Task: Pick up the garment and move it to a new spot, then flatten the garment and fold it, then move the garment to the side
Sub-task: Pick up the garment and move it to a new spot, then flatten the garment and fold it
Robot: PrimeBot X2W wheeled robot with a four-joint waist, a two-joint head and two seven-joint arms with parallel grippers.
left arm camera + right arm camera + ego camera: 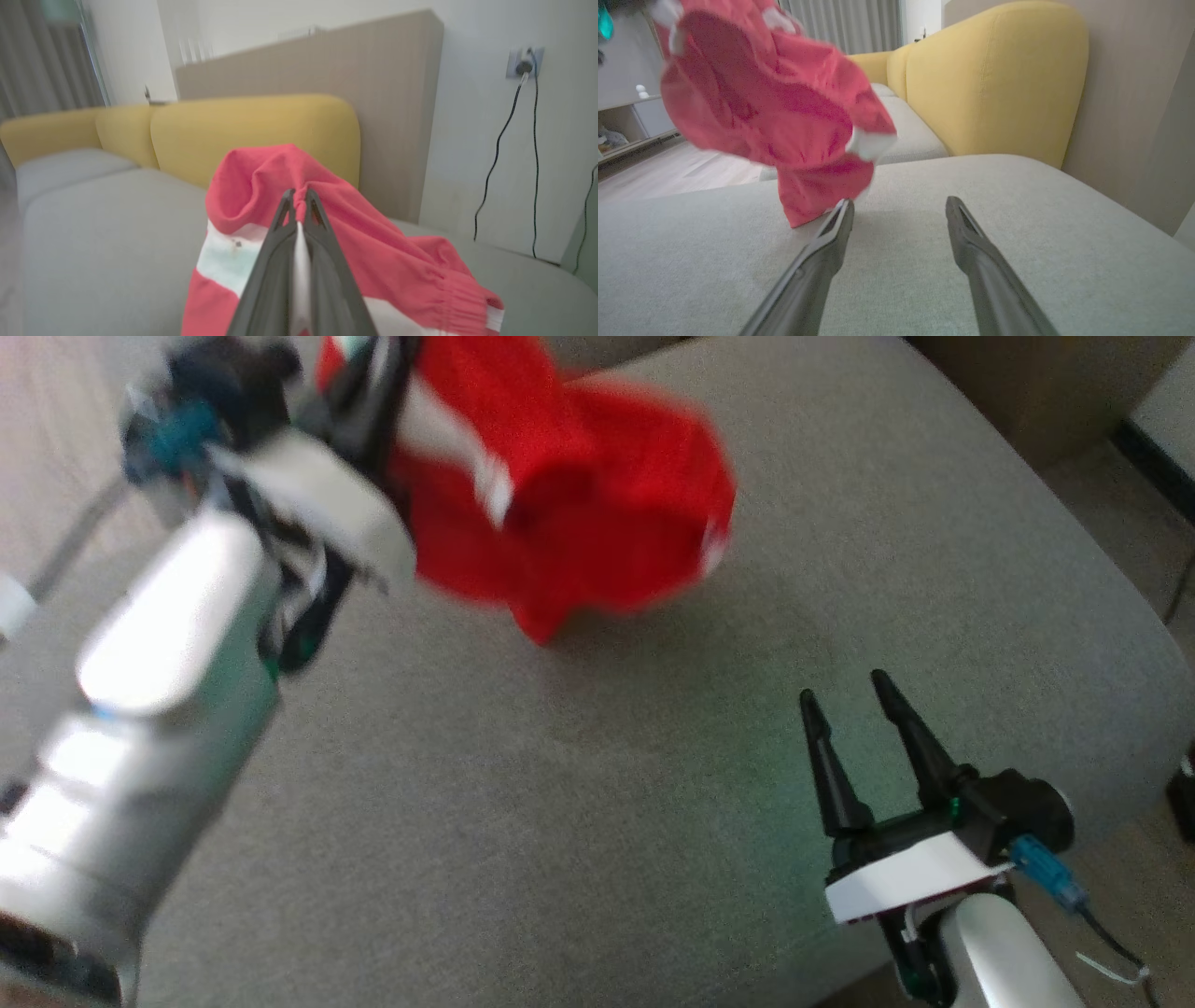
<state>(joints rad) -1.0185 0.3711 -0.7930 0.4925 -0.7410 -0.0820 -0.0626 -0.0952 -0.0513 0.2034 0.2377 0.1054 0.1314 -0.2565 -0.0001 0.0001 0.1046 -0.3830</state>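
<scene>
Your left hand (pixel 299 193) clenches the garment (pixel 373 242) above the sofa seat (pixel 560 803). Set it down slowly; your right hand (pixel 843 687) is released.

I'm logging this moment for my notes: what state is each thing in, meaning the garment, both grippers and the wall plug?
garment: bunched, unfolded, hanging from the left gripper over the cushion.
left gripper: shut on the garment.
right gripper: open, empty, above the cushion.
plug: pushed into the socket.
</scene>
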